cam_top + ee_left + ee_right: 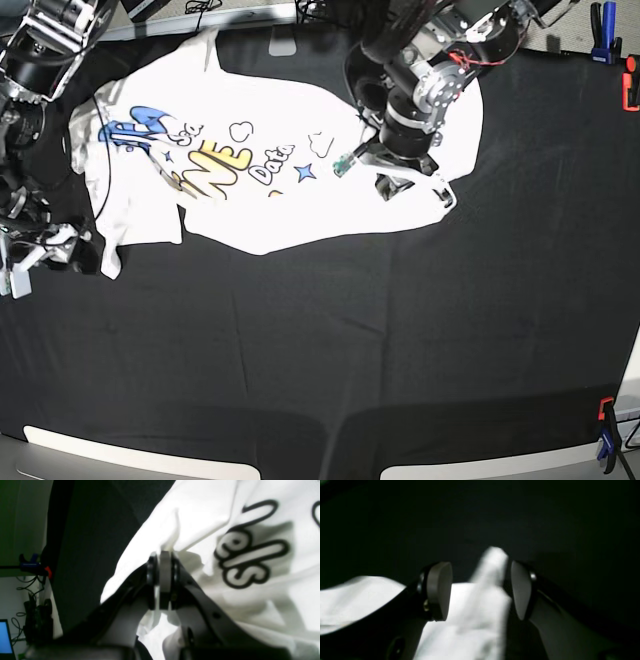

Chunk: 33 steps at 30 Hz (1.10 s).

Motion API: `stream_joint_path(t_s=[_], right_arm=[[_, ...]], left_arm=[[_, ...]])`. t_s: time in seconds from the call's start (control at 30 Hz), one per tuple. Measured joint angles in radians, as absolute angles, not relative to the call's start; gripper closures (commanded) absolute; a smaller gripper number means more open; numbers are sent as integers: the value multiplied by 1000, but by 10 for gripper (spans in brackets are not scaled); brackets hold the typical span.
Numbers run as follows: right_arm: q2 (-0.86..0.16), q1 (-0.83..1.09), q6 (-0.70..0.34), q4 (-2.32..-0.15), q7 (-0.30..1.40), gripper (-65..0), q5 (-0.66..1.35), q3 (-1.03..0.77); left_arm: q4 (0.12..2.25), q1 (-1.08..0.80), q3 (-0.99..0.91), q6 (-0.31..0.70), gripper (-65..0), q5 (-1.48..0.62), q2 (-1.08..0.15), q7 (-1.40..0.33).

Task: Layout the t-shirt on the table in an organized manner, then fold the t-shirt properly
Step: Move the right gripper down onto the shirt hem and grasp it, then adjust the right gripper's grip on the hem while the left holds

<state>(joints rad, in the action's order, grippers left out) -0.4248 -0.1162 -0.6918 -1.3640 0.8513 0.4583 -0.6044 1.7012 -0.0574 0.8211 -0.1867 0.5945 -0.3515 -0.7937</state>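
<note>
White t-shirt (207, 527) pinched in left hand (165, 580).

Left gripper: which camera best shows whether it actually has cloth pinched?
Left wrist view: the left gripper is closed, pads pressed on a fold of the t-shirt. In the base view its fingertips look small. The right wrist view shows the open right gripper, not the left.

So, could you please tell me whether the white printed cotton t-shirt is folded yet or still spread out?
Spread, not folded: the white printed cotton t-shirt lies print-up and rumpled across the black cloth table.
</note>
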Motion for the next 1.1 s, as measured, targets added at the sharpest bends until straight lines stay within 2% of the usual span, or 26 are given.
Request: stream_joint_path(t_s=[0.1,0.17,0.2,0.3,0.37,0.53,1.1], right_arm=[[-422,-115,-663,-1364,756,-359,305,-605],[-416,-118,-532,-1364,709,-359,240,-604],[-417,-119,-504,-1364,706,-359,223,-604],[-418,-118,-492,-1364,706,-359,216,-604],[-418,-118,-502,-1363,707,-359,258,-604],[-415,-118,-668,-1363,776,-359,383,-603],[-371,-116,-686,-1363,801,-355,375,-551]], left_arm=[[1701,-58,821,-187,0,595,-352,-794],[1701,-58,821,-187,0,594,-352,-794],[1701,-57,821,-187,0,593,-352,-794],[1701,-58,821,-187,0,594,-352,-794],[1701,-58,821,-187,0,594,-349,-794],[1701,-57,821,-187,0,594,-351,-793],[1701,-57,821,-187,0,594,-349,-794]])
